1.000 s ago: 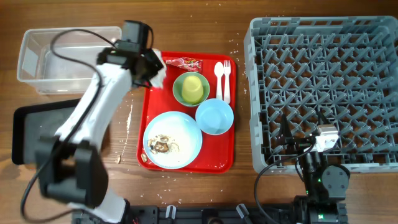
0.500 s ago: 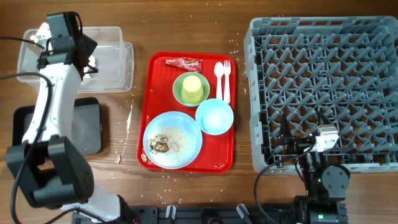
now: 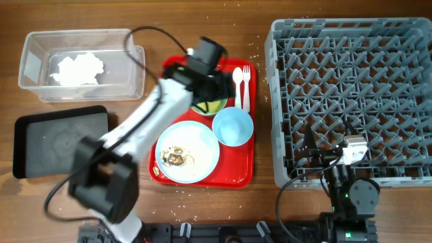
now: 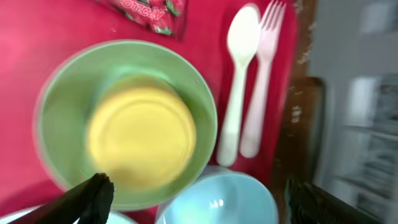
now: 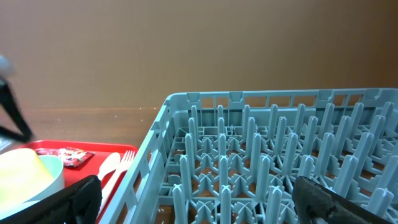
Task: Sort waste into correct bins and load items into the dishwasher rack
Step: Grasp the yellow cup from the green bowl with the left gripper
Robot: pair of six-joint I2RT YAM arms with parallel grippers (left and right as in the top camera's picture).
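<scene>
The left gripper [image 4: 198,185] is spread wide over the yellow cup [image 4: 142,137] in the green bowl [image 4: 62,93], on the red tray [image 4: 37,37] in the middle of the desk. The right gripper [image 5: 196,183] is spread wide too, over the rack [image 5: 249,143] by the right edge. The napkin [image 3: 79,67] lies in the clear tub [image 3: 121,71] at the far left corner.

Wooden table [image 3: 202,27]: tub [image 3: 115,61], trays [image 3: 61,142] [image 3: 243,165], rack [image 3: 351,88]

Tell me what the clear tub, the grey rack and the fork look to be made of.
Clear tub: likely thin plastic, glossy and see-through; the wood table shows through its walls.
Dishwasher rack: moulded plastic, matte grey, with a uniform lattice of pegs.
Fork: probably plastic, smooth opaque white with a soft sheen; the blur leaves the finish uncertain.
</scene>
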